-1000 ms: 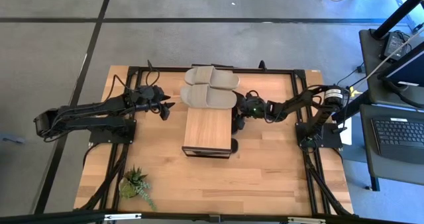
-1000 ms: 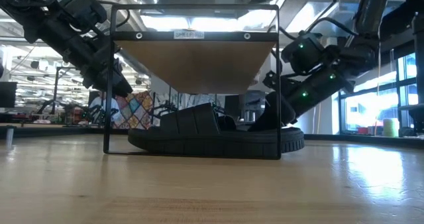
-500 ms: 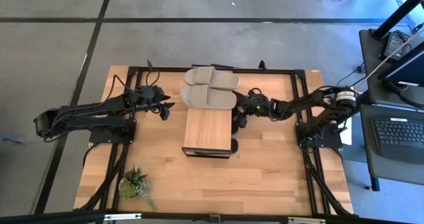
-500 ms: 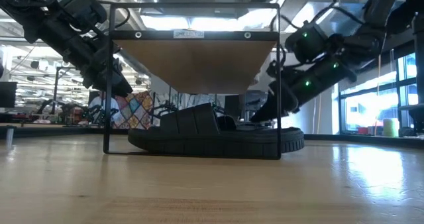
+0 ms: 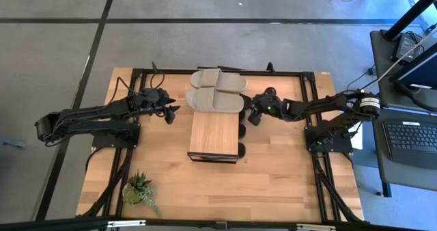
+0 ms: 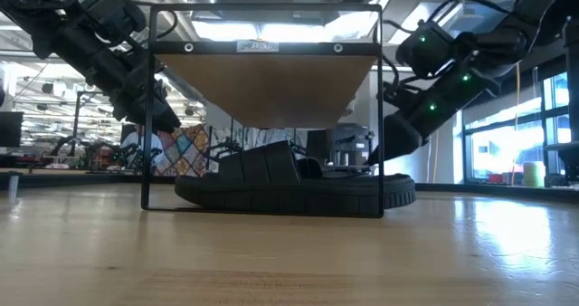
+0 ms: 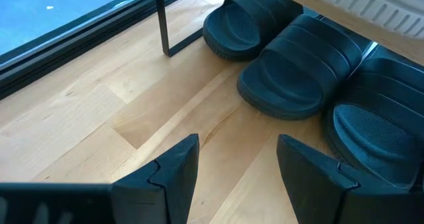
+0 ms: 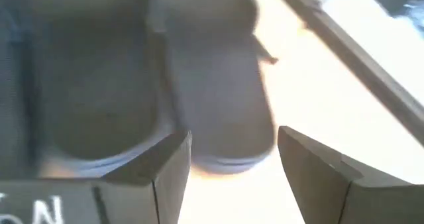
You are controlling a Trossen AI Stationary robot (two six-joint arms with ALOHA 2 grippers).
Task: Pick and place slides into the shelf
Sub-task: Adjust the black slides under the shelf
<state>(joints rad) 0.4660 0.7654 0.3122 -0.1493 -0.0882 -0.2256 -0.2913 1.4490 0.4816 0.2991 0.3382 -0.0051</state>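
Note:
Two beige-grey slides (image 5: 216,91) lie side by side on the far end of the shelf's wooden top (image 5: 214,137). Black slides (image 6: 289,185) lie on the table under the shelf, and their ends peek out on its right (image 5: 243,149). My left gripper (image 5: 169,113) hovers open to the left of the shelf, and its wrist view shows three black slides (image 7: 301,68) beside a shelf leg (image 7: 161,18). My right gripper (image 5: 251,116) hangs open at the shelf's right side, above the black slides (image 8: 218,98). It touches nothing.
A small potted plant (image 5: 140,188) stands near the table's near-left corner. Black frame rails (image 5: 321,169) run along the table's sides and far edge. Bare wood (image 5: 273,183) lies near and to the right of the shelf. A desk with a keyboard (image 5: 408,137) stands beyond the right edge.
My right gripper has risen from table height beside the black slides and drawn back toward the far edge, with its arm stretching out straighter. The slides and the left arm have stayed where they were.

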